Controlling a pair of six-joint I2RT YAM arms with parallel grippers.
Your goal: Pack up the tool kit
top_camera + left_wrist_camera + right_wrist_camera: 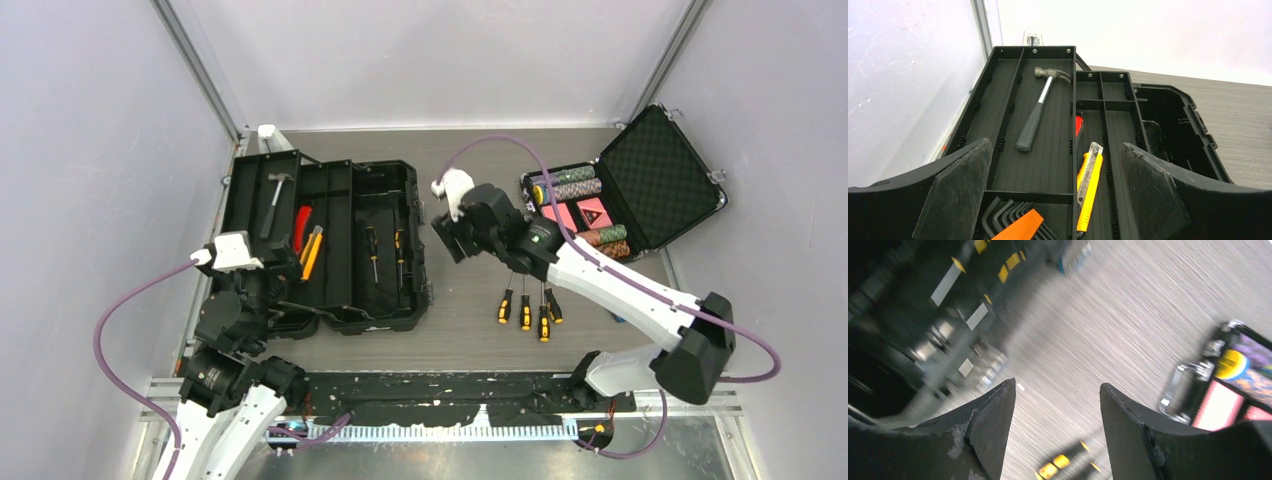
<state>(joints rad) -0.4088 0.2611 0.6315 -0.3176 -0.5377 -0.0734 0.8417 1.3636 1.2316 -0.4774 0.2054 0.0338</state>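
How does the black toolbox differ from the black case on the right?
The toolbox is larger than the case. The toolbox holds tools, such as a hammer; the case holds poker chips. The case lid is foam-lined; the toolbox is bare plastic. Both are black and open.

No word, brand or number can be read anywhere. From above, any lettering on the toolbox [385, 185] at the tabletop's left edge is too small to make out. The pink cards [588, 213] in the open case [665, 175] at the far right corner bear a dark triangular mark, with no legible text. In the right wrist view, white and yellow patches [945, 285] on a dark shape are blurred past reading.
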